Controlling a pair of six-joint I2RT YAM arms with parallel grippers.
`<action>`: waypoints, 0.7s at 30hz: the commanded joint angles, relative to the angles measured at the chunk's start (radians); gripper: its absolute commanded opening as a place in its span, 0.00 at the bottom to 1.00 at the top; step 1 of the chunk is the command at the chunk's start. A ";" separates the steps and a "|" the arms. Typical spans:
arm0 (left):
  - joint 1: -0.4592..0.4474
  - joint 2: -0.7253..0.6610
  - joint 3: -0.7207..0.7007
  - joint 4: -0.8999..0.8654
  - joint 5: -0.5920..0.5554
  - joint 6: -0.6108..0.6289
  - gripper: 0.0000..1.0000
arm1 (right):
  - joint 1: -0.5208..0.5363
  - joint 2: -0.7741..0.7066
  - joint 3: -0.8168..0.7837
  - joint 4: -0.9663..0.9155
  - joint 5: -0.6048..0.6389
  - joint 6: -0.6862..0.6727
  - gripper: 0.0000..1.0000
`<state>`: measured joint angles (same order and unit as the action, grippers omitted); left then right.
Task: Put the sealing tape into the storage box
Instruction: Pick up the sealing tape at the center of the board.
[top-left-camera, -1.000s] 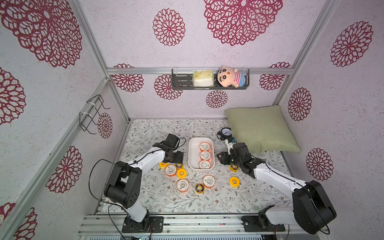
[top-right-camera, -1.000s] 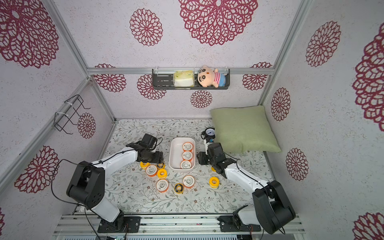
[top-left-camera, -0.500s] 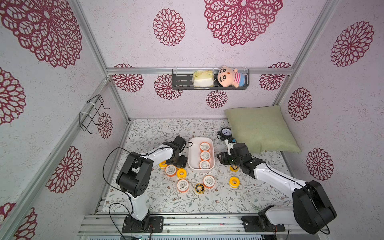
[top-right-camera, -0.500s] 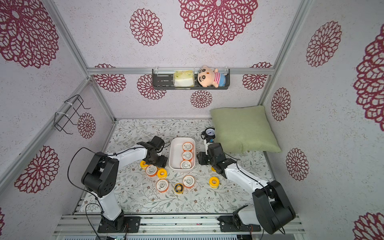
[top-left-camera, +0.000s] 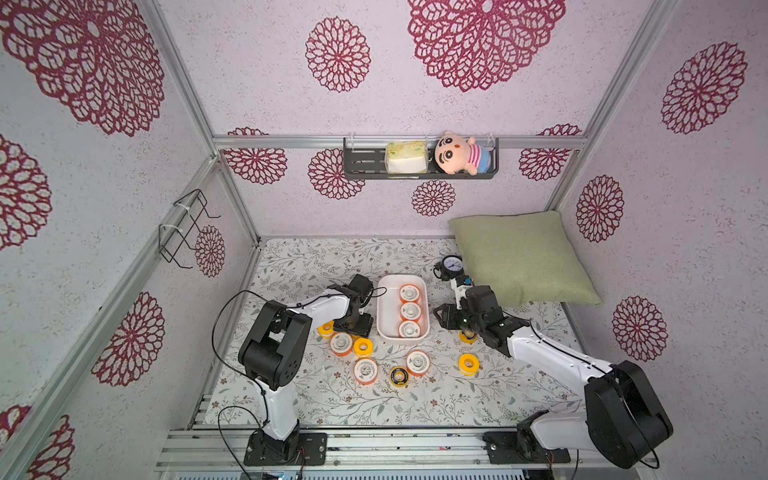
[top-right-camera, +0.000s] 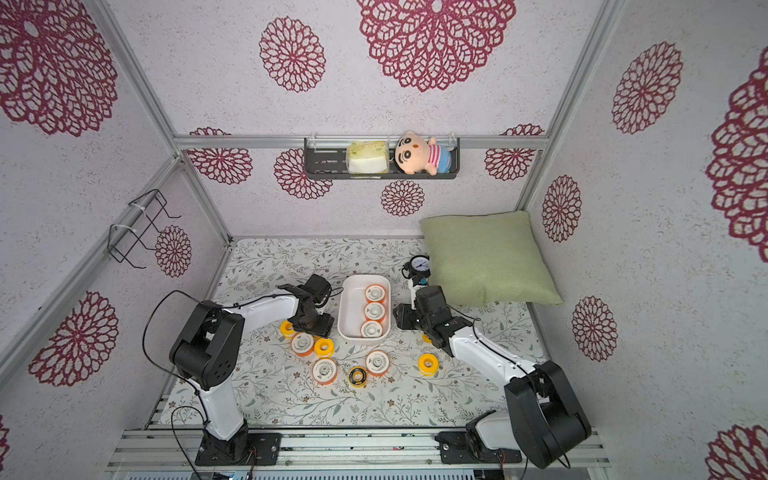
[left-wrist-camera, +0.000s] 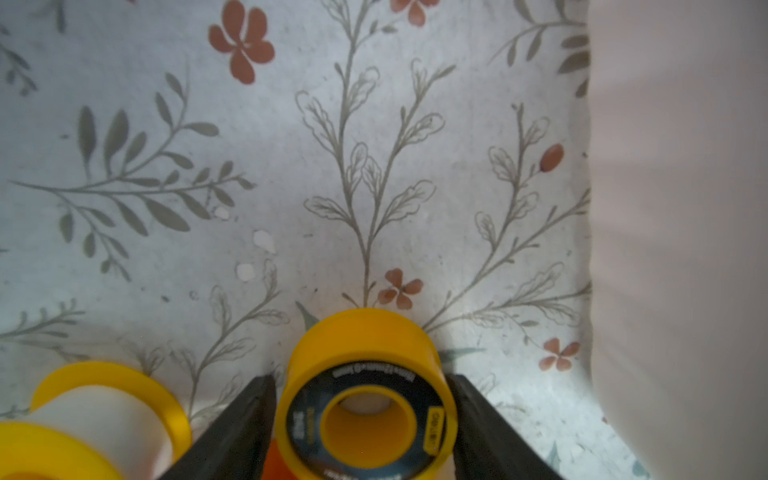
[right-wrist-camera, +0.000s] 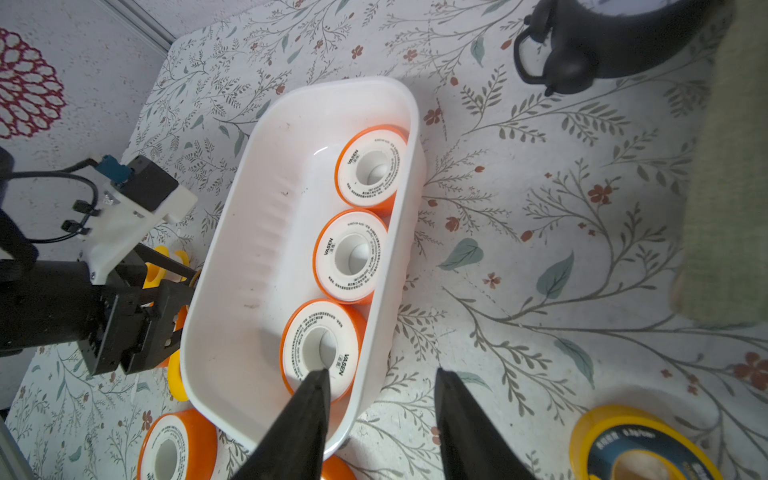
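The white storage box (top-left-camera: 388, 307) (top-right-camera: 351, 307) (right-wrist-camera: 257, 257) holds three orange-rimmed, white-faced sealing tape spools (top-left-camera: 410, 311) in a row. Several more spools lie loose in front of it, orange-rimmed (top-left-camera: 365, 370), all-yellow (top-left-camera: 468, 364) and black-faced (top-left-camera: 399, 376). My left gripper (top-left-camera: 357, 328) (left-wrist-camera: 359, 377) points down just left of the box. It is closing on a yellow spool with a black ring face (left-wrist-camera: 365, 345), which is hidden in both top views. My right gripper (top-left-camera: 441, 316) (right-wrist-camera: 381, 371) hangs open beside the box's right wall, holding nothing.
A black alarm clock (top-left-camera: 451, 264) and a green pillow (top-left-camera: 519, 257) sit behind the right arm. Another black-faced yellow spool (right-wrist-camera: 636, 444) lies by the right gripper, and a yellow one (left-wrist-camera: 104, 399) beside the left. A dark shelf (top-left-camera: 419, 172) hangs on the back wall.
My left arm swung in toward the box's left side and came down, and its jaws narrowed around the yellow spool. The right arm has stayed put.
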<state>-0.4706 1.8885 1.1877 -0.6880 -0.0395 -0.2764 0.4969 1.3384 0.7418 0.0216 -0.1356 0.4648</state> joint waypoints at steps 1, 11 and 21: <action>-0.011 0.023 0.021 -0.007 0.007 0.007 0.64 | -0.004 -0.023 -0.007 -0.002 -0.016 0.008 0.48; -0.014 -0.037 0.044 -0.025 -0.046 -0.012 0.57 | -0.006 0.037 0.015 0.019 -0.051 0.002 0.48; -0.014 -0.125 0.144 -0.075 -0.032 -0.029 0.56 | -0.009 0.153 0.081 0.088 -0.088 0.017 0.44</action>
<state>-0.4782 1.8114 1.2827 -0.7471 -0.0856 -0.2924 0.4934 1.4788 0.7765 0.0547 -0.1955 0.4686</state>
